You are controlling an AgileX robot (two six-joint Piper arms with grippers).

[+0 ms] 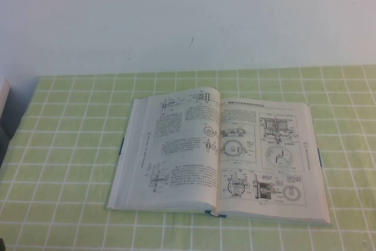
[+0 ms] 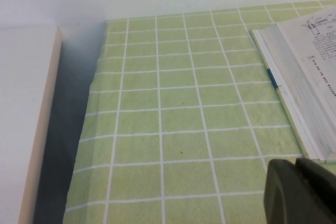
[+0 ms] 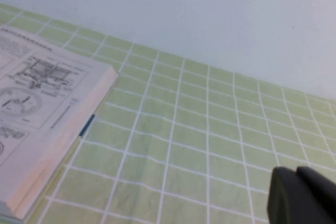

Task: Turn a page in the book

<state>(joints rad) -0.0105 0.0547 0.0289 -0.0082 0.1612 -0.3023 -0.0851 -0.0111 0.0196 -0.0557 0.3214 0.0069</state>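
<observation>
The book [image 1: 217, 151] lies open and flat on the green checked tablecloth, spine running away from me down the middle, with dark teal cover edges showing. The page [image 1: 182, 139] on top of the left half lies flat, showing text blocks with round diagrams. The right half shows boxed machine drawings. Neither gripper shows in the high view. My left gripper [image 2: 295, 162] hovers over the cloth to the left of the book and nearer me, fingers together and empty. My right gripper [image 3: 296, 170] hovers over the cloth right of the book [image 3: 42, 108], fingers together and empty.
A white board or box [image 2: 26, 119] stands off the table's left edge, also at the left edge of the high view [image 1: 3, 98]. A white wall [image 1: 188, 16] runs behind the table. The green cloth [image 1: 64, 163] extends around the book.
</observation>
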